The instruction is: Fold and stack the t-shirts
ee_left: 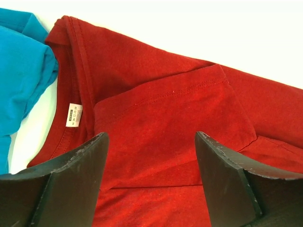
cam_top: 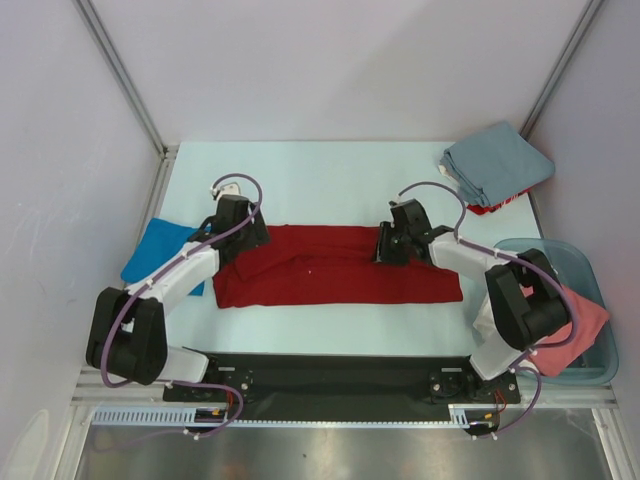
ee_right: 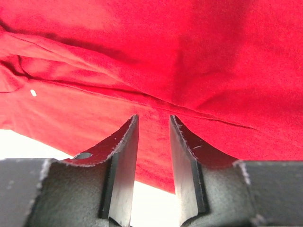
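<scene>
A crimson red t-shirt (cam_top: pixel 340 265) (ee_left: pixel 165 104) (ee_right: pixel 165 47) lies folded into a long strip across the middle of the table. Its collar end, with a white label (ee_left: pixel 73 115), points left. My left gripper (cam_top: pixel 250 235) (ee_left: pixel 150 135) hovers over that collar end, jaws wide open with only cloth below them. My right gripper (cam_top: pixel 385 245) (ee_right: pixel 154 117) sits over the middle of the strip's width, right of centre; its jaws stand a narrow gap apart with red cloth showing between the tips, nothing pinched. A bright blue t-shirt (cam_top: pixel 155 250) (ee_left: pixel 19 71) lies at the left, touching the red collar.
A folded grey-blue shirt (cam_top: pixel 497 163) rests on another red one (cam_top: pixel 490 208) at the back right corner. A clear blue bin (cam_top: pixel 545 243) at the right edge holds a salmon-pink shirt (cam_top: pixel 580 325). Frame posts line both sides.
</scene>
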